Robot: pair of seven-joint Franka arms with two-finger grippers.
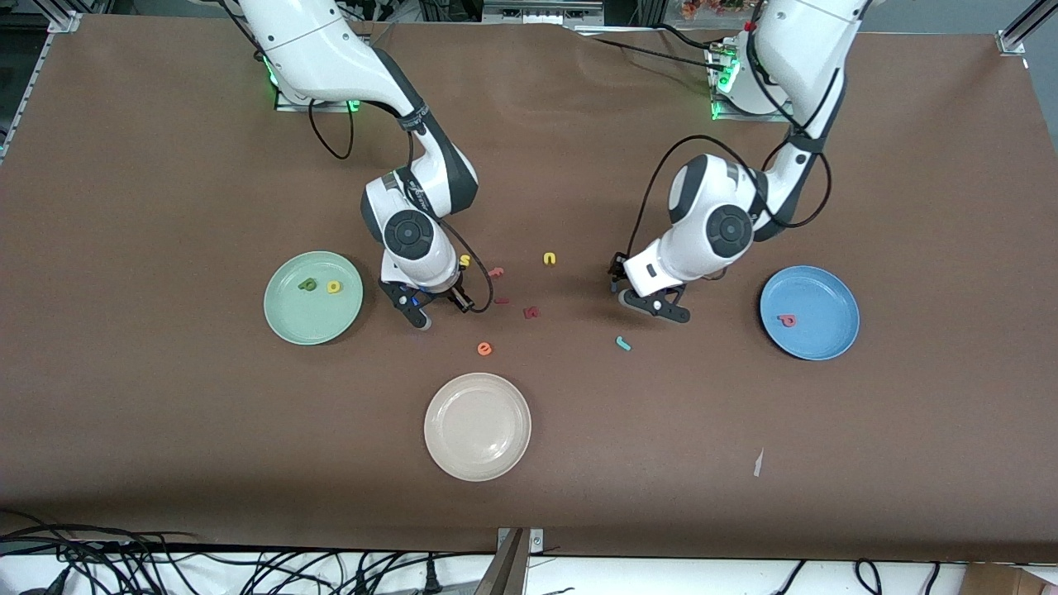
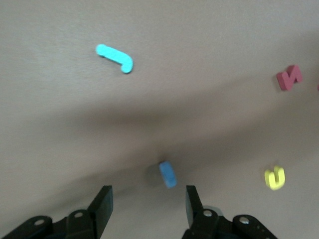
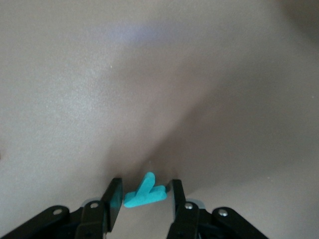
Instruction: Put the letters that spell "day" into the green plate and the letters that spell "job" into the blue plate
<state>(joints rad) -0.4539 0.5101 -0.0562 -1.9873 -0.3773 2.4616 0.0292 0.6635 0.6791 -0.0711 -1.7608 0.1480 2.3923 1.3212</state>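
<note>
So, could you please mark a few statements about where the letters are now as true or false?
1. The green plate holds two letters. True: the dark green d and yellow a.
2. The blue plate holds the teal j. False: it holds the salmon b; the j lies on the table.
3. The right tool grips the teal y. True.
4. The orange e lies in the cream plate. False: it lies on the table.

The green plate (image 1: 312,297), toward the right arm's end, holds a dark green d (image 1: 307,284) and a yellow a (image 1: 334,287). The blue plate (image 1: 809,312), toward the left arm's end, holds a salmon b (image 1: 787,320). A cream plate (image 1: 477,426) lies nearest the camera, between them.
</note>
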